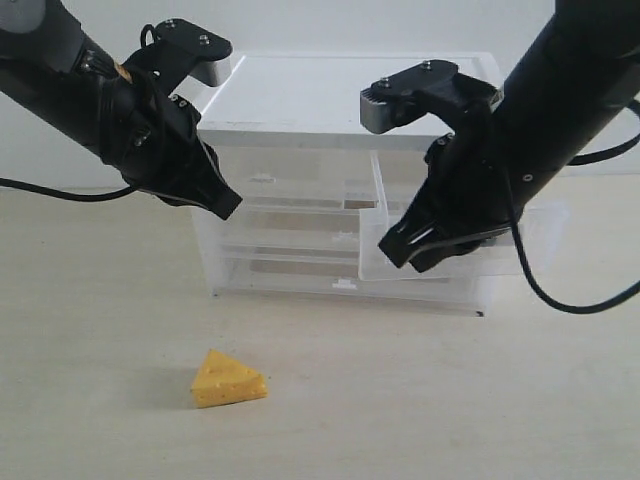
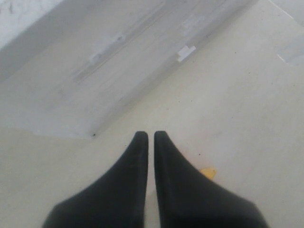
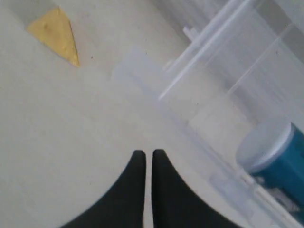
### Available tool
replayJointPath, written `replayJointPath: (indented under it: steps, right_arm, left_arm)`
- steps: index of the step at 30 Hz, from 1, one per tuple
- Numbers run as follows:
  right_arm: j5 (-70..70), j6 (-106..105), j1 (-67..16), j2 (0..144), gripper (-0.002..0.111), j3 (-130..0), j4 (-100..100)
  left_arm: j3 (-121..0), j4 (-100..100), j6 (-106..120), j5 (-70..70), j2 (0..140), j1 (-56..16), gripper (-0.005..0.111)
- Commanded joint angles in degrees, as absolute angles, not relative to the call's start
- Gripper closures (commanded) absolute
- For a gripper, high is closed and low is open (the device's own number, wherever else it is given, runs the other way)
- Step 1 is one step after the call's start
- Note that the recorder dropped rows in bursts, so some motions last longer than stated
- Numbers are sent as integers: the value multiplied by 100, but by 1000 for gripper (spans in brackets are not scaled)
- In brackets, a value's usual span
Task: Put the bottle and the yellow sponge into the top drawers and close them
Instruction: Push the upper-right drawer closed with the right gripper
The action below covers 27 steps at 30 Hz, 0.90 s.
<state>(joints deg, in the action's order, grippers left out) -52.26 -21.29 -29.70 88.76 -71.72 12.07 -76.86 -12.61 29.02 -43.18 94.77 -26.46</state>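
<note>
The yellow sponge (image 1: 229, 378) lies on the table in front of the cabinet, and shows again as the sponge (image 3: 54, 34) and as a sliver of sponge (image 2: 208, 172). The right top drawer (image 1: 540, 240) is pulled out. The bottle (image 3: 275, 152) lies inside it, white cap and teal label showing; the exterior view hides it behind the right arm. My right gripper (image 1: 395, 250) (image 3: 145, 153) is shut and empty, at that drawer's front corner. The left top drawer (image 1: 290, 175) is pushed in. My left gripper (image 1: 228, 205) (image 2: 151, 135) hovers shut and empty before it.
The translucent cabinet (image 1: 330, 90) has a white top and two full-width drawers below, with a small white tab handle (image 1: 343, 283) low at the front. A dark cable (image 1: 580, 300) loops beside the right arm. Pale tabletop (image 1: 450, 400) spreads around the sponge.
</note>
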Motion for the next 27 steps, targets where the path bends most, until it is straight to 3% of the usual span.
replayJointPath:
  steps: [1,10,20,27]
  right_arm:
    - [-4494,-2080,-2984,9111,108,-7134,1473]
    - [-3628,-1985,-2984,9135,108,-7134,1473]
    - [-5055,-2247,-2973,8799,108,-7145,641]
    - [-5127,-1359,-2963,8867,108,-7145,-599]
  left_arm:
    - [-7659,-1309,2839,-4291,9478,-2625,103]
    - [-7659,-1309,2839,-4241,9476,-2625,103]
    - [-7659,-1309,2839,-4241,9476,-2625,103]
    - [-7659,-1309,2829,-4244,9476,-2625,103]
